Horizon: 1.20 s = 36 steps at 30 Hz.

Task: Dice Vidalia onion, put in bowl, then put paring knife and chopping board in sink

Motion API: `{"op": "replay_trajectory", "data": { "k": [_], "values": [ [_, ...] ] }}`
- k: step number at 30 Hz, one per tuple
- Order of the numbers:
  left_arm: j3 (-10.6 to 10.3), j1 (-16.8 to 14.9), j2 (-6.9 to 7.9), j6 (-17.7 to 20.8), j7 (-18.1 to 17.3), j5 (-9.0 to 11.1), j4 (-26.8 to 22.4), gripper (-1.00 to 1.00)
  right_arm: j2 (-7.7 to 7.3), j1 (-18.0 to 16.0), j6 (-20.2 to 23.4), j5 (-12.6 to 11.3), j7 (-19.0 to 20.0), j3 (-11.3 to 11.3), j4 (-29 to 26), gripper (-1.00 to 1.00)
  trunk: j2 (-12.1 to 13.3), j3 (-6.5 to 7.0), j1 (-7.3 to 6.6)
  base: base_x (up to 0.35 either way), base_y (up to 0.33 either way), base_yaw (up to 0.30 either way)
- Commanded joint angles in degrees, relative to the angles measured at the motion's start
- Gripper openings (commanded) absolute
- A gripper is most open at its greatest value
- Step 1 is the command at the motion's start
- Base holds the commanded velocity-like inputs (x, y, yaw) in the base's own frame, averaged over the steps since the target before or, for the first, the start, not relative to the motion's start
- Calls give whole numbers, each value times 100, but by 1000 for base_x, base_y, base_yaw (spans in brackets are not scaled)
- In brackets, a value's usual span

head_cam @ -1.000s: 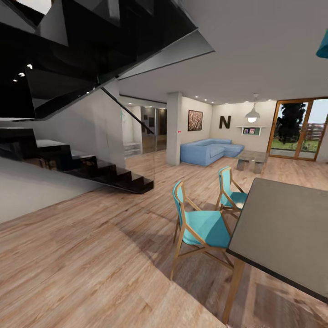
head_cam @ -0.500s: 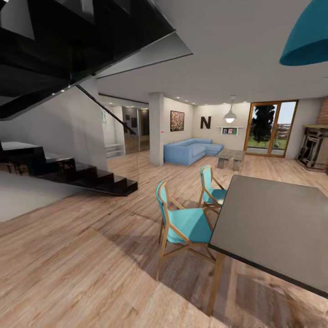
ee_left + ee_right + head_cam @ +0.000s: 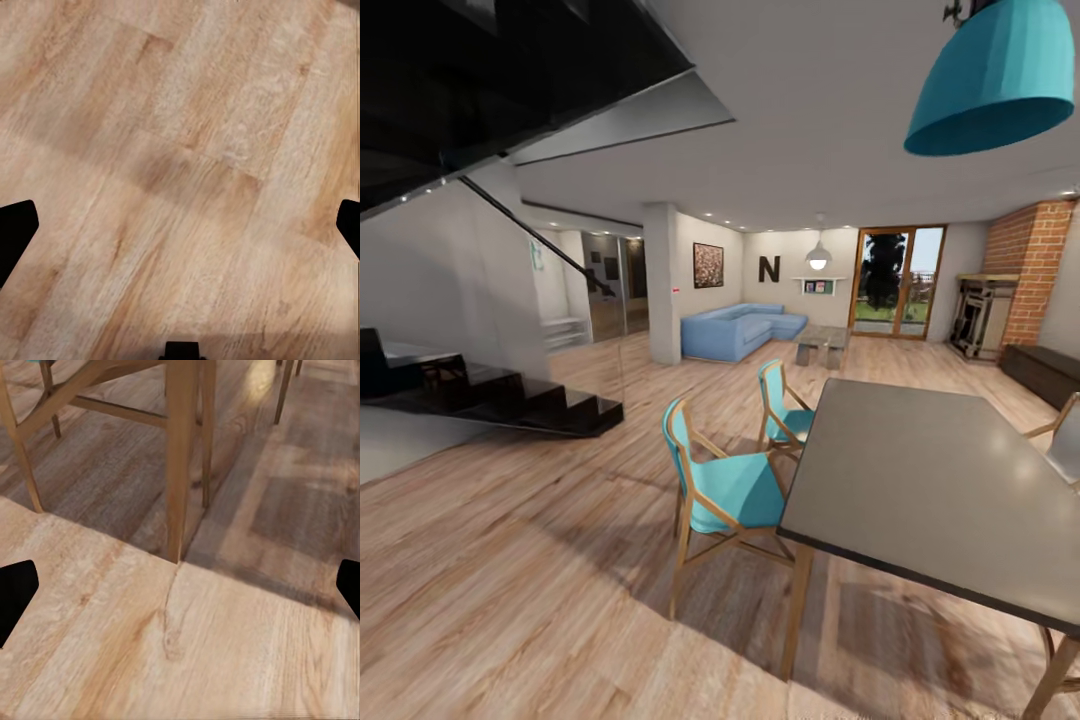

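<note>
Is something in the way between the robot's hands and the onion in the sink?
Can't tell: no sink or onion appears here. Ahead stand a grey table and teal chairs; both grippers hang open over wood floor.

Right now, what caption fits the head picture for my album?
Grey dining table and turquoise chairs on a wood floor.
</note>
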Motion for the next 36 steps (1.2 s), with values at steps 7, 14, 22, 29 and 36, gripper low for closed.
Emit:
{"op": "replay_trajectory", "data": {
  "k": [7,14,22,29,36],
  "values": [
    [4,0,0,-3,-3,5,-4,100,1,-1,-10,-3,-1,-1,-3,100,-3,-5,0,0,0,-273],
    [2,0,0,-3,-3,4,5,100,1,-1,-10,-3,-1,-1,-1,100,-3,-5,0,0,0,-273],
    [7,0,0,-4,-3,-1,63,100,1,-1,-10,-3,-1,-1,-2,100,-3,-5,0,0,0,-273],
    [7,0,0,-4,-3,-1,66,100,1,-1,-10,-3,-1,-1,-2,100,-3,-5,0,0,0,-273],
    [7,0,0,-4,-3,-1,66,100,1,-1,-10,-3,-1,-1,-2,100,-3,-5,0,0,0,-273]
  ]
}}
